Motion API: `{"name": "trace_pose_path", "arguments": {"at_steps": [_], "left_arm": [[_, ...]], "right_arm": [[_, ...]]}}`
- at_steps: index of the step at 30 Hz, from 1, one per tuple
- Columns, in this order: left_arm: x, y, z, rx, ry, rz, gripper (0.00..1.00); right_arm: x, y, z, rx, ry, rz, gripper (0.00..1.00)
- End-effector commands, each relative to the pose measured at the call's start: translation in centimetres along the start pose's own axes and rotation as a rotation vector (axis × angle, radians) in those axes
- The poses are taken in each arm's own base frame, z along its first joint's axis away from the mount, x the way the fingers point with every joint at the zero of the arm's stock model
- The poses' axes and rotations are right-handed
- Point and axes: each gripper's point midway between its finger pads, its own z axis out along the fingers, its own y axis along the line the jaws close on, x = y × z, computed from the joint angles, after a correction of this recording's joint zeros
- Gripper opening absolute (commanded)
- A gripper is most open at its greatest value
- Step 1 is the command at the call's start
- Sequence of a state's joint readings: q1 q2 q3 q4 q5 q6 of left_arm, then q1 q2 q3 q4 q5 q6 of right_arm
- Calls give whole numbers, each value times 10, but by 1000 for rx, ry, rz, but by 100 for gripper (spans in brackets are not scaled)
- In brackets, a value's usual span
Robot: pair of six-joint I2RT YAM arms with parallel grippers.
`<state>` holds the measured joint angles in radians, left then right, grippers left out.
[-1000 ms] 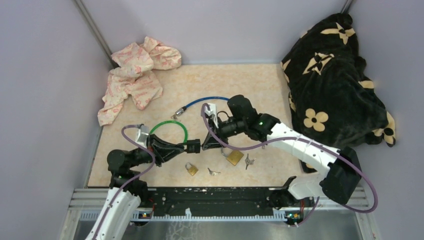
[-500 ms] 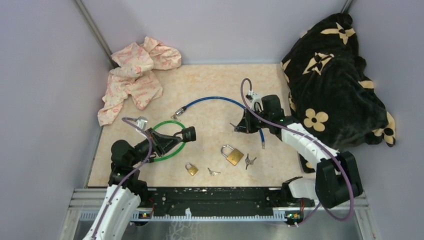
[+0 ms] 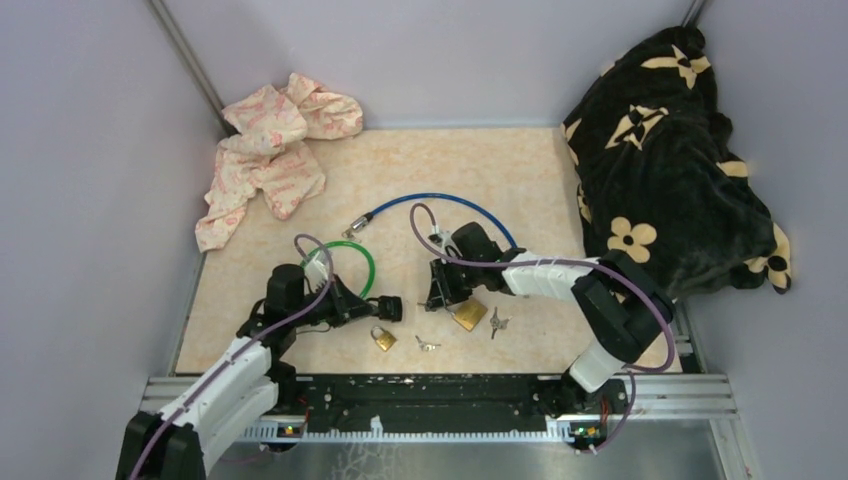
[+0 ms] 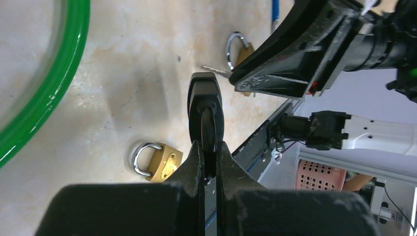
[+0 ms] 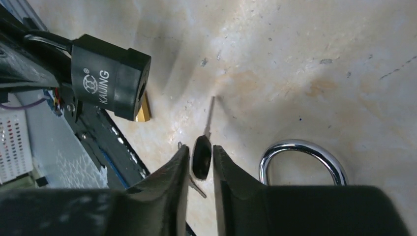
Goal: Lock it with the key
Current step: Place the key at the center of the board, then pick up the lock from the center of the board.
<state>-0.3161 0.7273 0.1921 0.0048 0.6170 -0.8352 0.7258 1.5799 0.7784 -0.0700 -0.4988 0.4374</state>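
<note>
Near the front middle of the table, the two arms meet tip to tip. The left gripper is pressed together on the shackle of a black padlock; the green cable's loop lies at about 11 o'clock from it. In the left wrist view the fingers clamp the rear of that padlock, which juts forward toward 12 o'clock.

The right gripper sits at about 3 o'clock from the black padlock, close but not touching. Its jaws pinch the black bow of the key, and the bare blade points to roughly 12 o'clock in the right wrist view, over the table surface. There the black padlock lies at about 10 o'clock from the key, its end face turned toward the blade with a clear gap between them.

A large brass padlock lies just under the right gripper at 5 o'clock. A small brass padlock rests at 6 o'clock from the left gripper, with a loose key beside it.
</note>
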Motion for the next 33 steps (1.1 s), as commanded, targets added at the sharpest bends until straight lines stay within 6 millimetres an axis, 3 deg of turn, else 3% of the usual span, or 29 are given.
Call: {"name": "trace_pose_path", "arguments": {"at_steps": [1, 3, 5, 7, 12, 14, 16, 18, 22, 24, 26, 30, 33], "left_arm": [[-13, -6, 10, 4, -37, 67, 0], [-11, 0, 17, -28, -18, 67, 0], [-7, 1, 23, -40, 9, 85, 0], [-2, 0, 30, -46, 31, 116, 4], [-4, -4, 42, -41, 32, 193, 63], [-9, -6, 42, -42, 16, 218, 75], [-16, -10, 40, -35, -11, 265, 82], [-29, -21, 36, -8, -48, 341, 98], [-96, -51, 21, 12, -209, 576, 99], [-132, -51, 13, -58, -255, 702, 98], [-155, -38, 11, -165, -226, 870, 98], [-171, -6, 16, -316, -91, 1034, 99], [-178, -11, 25, -287, -102, 1040, 99]], "right_arm": [[-15, 4, 2, 4, -52, -18, 30], [-21, 4, -5, 33, -66, -44, 38], [-29, 2, -15, 81, -82, -84, 63], [-40, 0, -27, 140, -109, -116, 73], [-73, -34, -62, 369, -187, -164, 79], [-89, -51, -76, 433, -224, -153, 80], [-105, -69, -90, 479, -263, -127, 81], [-119, -93, -101, 546, -278, -101, 81], [-144, -143, -128, 739, -276, -69, 86], [-151, -163, -133, 779, -255, -49, 87], [-157, -181, -135, 803, -223, -29, 87], [-157, -195, -113, 758, -109, -34, 87], [-147, -216, -94, 770, -7, -29, 84]]}}
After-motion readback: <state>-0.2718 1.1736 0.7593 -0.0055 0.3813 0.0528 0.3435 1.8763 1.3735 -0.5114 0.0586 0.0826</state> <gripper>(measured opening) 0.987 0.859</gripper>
